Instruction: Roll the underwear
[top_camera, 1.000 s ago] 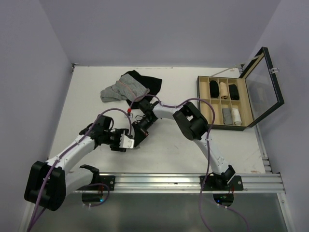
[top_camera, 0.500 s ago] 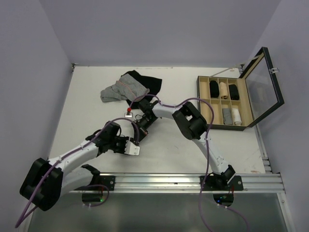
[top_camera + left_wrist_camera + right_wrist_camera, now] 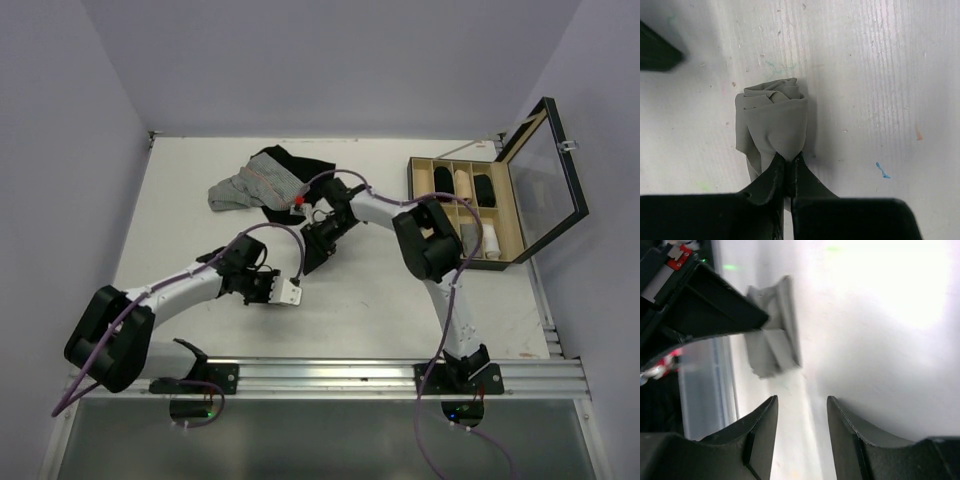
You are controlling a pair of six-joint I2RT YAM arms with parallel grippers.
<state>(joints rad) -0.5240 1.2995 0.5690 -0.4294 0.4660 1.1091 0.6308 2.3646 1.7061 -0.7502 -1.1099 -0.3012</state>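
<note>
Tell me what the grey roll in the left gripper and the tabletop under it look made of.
The underwear: soft matte grey cloth, likely knit, given its limp folds. The table: hard white-painted board, possibly wood, showing faint grain lines, scuffs and paint flecks.

I log the underwear (image 3: 772, 120) as soft, matt grey cloth, creased. Desk (image 3: 880, 75): white, matt, finely streaked, paint-flecked. Left end effector (image 3: 788, 162): smooth black plastic, dull sheen. Box (image 3: 455, 163): pale wood; lid (image 3: 545, 165) glossy, clear.
</note>
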